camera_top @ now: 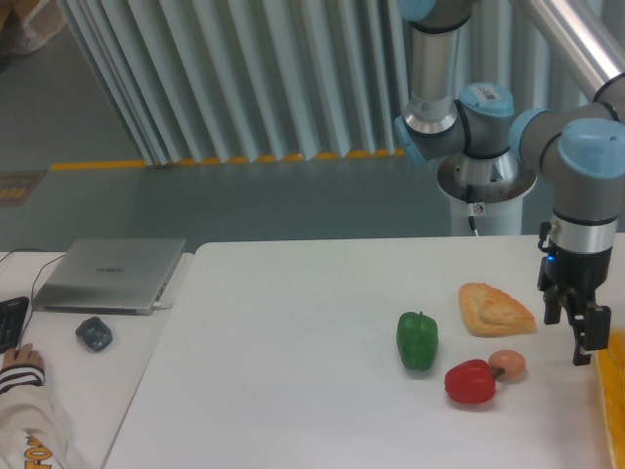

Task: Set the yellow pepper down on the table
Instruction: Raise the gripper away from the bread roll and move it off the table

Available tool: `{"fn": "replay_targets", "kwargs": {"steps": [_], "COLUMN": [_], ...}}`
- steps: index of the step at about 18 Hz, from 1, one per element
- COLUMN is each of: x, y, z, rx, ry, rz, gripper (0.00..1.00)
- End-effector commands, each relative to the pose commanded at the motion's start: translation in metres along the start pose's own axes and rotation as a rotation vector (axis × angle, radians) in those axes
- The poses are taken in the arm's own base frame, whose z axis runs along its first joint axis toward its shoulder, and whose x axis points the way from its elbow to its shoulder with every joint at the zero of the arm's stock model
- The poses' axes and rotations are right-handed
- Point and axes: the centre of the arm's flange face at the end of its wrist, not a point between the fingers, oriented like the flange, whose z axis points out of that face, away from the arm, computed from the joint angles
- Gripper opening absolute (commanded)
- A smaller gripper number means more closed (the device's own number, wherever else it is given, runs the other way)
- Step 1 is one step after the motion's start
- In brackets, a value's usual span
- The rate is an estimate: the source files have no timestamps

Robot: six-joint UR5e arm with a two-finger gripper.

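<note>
The grey-and-blue robot arm hangs over the right end of the large flat white counter (293,391), its black two-finger gripper (580,344) pointing straight down. The fingers (582,337) are dark and small from here, but I can tell that they are parted. Nothing shows between them.

Just right of the fingers, at the very edge of view, sits the rim of a bright yellow tray (613,391). Only a narrow strip of it shows. The glossy yellow bell pepper is not in sight anywhere; whether it lies in the hidden part of that tray, I can't say.

To the left of the fingers, and a little lower, lies a small round pinkish-tan thing, maybe a potato or an onion (507,364). It is touching a shiny red bell pepper (470,382), which rests further left again. Beyond that stands a glossy green bell pepper (417,339), upright, just apart from the red one. Up and left of the fingers lies a golden-brown wedge of bread or pastry (495,310), flat on the counter.

Far off to the left of the fingers, on a lower side desk, rests a closed silver laptop (110,275) with a dark computer mouse (94,333) near it. At the bottom left corner a person's hand (20,367) in a cream sleeve rests by a black keyboard (10,322).
</note>
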Motion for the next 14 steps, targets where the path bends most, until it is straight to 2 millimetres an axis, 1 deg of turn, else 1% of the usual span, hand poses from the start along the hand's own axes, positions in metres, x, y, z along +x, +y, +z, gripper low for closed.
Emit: {"fn": "replay_targets", "kwargs": {"steps": [3, 4, 6, 10, 11, 13, 14], "x": [-0.009, -0.012, -0.017, -0.019, -0.022, -0.025, -0.027], "y": [0.016, 0.027, 0.031, 0.049, 0.054, 0.071, 0.076], "z": [-0.006, -0.008, -0.004, 0.012, 0.013, 0.015, 0.017], "rx": [-0.015, -0.020, -0.026, -0.162, -0.197, -0.211, -0.218], "ry": [-0.017, -0.023, -0.019, 0.037, 0.044, 0.044, 0.042], "rz": [0.001, -0.003, 0.047, 0.312, 0.380, 0.414, 0.425], "gripper": [1.00, 1.00, 1.00, 1.00, 1.00, 1.00, 1.00]}}
